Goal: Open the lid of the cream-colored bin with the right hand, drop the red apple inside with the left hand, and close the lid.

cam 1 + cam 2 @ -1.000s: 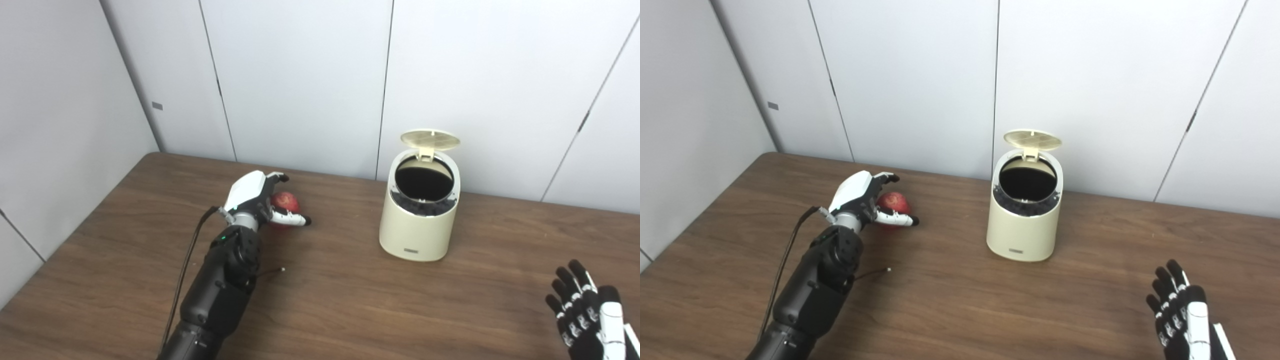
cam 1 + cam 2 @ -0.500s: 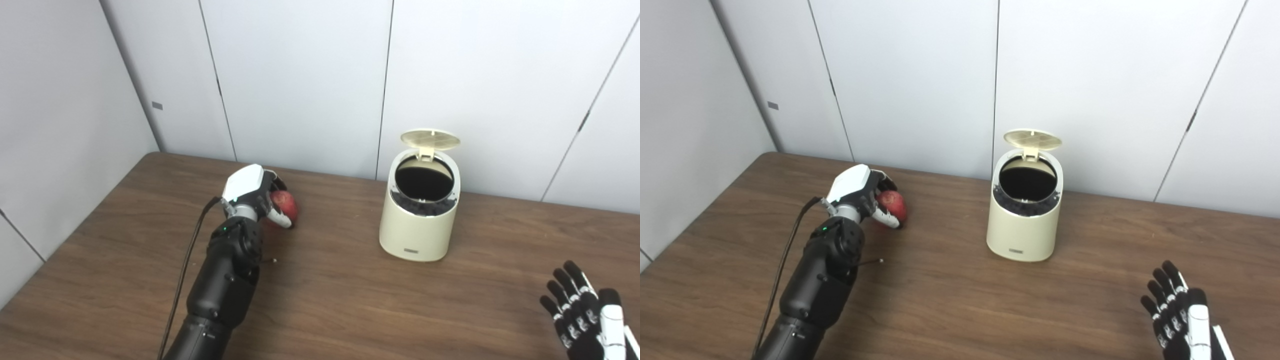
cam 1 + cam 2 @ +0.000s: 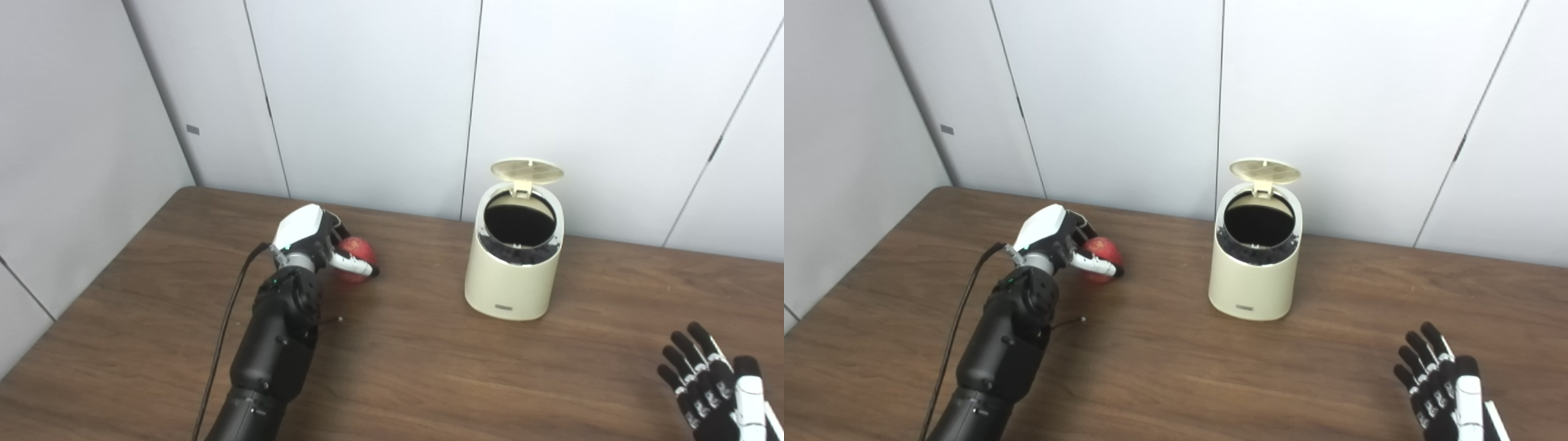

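The cream-colored bin (image 3: 513, 275) stands at the back middle of the table, its lid (image 3: 527, 171) hinged up and its dark inside showing. The red apple (image 3: 358, 250) is left of the bin, low at the table surface. My left hand (image 3: 309, 236) is closed around it: fingers curl over its far side and the thumb lies across its front. I cannot tell whether the apple is off the table. My right hand (image 3: 1439, 383) is open and empty, fingers spread, at the bottom right corner, well away from the bin.
The brown wooden table (image 3: 429, 367) runs up to grey wall panels behind the bin and on the left. A thin black cable (image 3: 229, 318) trails along my left forearm.
The left hand closed on the apple, then its thumb straightened across the front and the apple shifted a little to the right. The right hand drifted slightly left and down. The bin is unchanged.
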Tool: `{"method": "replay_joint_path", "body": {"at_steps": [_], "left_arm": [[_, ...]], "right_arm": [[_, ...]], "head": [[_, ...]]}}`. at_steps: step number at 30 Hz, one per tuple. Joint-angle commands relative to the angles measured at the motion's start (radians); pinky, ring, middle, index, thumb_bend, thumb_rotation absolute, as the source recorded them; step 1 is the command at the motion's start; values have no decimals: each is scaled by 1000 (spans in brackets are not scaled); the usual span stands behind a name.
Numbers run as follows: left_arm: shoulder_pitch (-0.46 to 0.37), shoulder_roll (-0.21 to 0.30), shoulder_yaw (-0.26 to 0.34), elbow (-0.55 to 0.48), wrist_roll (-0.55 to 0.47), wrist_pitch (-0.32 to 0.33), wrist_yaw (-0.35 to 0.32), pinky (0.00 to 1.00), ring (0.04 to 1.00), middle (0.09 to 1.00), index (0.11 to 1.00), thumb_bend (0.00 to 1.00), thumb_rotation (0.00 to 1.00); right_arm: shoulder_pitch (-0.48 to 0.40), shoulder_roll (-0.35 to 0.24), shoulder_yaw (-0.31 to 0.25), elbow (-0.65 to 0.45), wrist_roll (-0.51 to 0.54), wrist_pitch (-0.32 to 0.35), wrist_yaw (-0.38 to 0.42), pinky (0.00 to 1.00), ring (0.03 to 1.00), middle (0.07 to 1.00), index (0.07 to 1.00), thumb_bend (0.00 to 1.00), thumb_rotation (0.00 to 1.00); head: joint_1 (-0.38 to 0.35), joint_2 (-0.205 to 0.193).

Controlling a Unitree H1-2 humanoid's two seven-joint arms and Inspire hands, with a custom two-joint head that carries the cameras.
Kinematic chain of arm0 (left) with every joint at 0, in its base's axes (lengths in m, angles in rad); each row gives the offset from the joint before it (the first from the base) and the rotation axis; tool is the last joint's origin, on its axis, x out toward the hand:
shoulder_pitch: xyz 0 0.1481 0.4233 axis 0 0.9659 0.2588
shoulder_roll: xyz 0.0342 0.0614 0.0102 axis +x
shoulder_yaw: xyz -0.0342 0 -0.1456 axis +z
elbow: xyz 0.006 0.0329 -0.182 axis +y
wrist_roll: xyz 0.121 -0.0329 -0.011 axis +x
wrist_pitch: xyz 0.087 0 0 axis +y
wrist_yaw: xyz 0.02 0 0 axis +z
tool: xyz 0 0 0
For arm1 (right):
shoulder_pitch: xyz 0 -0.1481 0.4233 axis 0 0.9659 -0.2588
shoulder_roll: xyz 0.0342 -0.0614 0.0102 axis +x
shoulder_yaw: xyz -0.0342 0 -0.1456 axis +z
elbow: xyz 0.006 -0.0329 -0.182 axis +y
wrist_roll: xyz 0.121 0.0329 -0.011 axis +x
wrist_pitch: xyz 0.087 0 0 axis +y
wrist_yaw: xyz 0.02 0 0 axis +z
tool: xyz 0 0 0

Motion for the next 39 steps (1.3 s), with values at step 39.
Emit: {"method": "replay_joint_path", "body": {"at_steps": [39], "left_arm": [[-46,-85,-179,-357,-248,-76,295,380,444,485,472,479,0]], "right_arm": [[11,63,54,59,-126,-128,-40,943,940,926,901,505,920]], "head": [[-292,-136]]}}
